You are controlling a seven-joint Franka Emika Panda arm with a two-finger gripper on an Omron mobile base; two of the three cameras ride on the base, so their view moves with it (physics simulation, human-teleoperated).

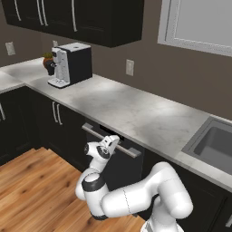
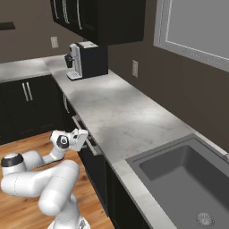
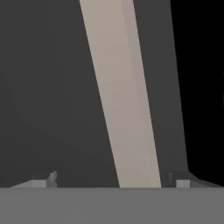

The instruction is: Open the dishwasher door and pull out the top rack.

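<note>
Gripper point(image 3: 113, 181) open astride handle point(image 3: 120, 100), tips mostly cropped

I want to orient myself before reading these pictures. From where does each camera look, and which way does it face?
Left base view: behind the arm, on its left, facing forward and down at the counter and dishwasher door; the arm rises at lower right.
Right base view: behind on the right, same scene, sink near; the arm at lower left.
Hand view: on the hand, close to the handle, which runs between the open gripper tips.
Both base views share the coffee machine, handle and gripper.
</note>
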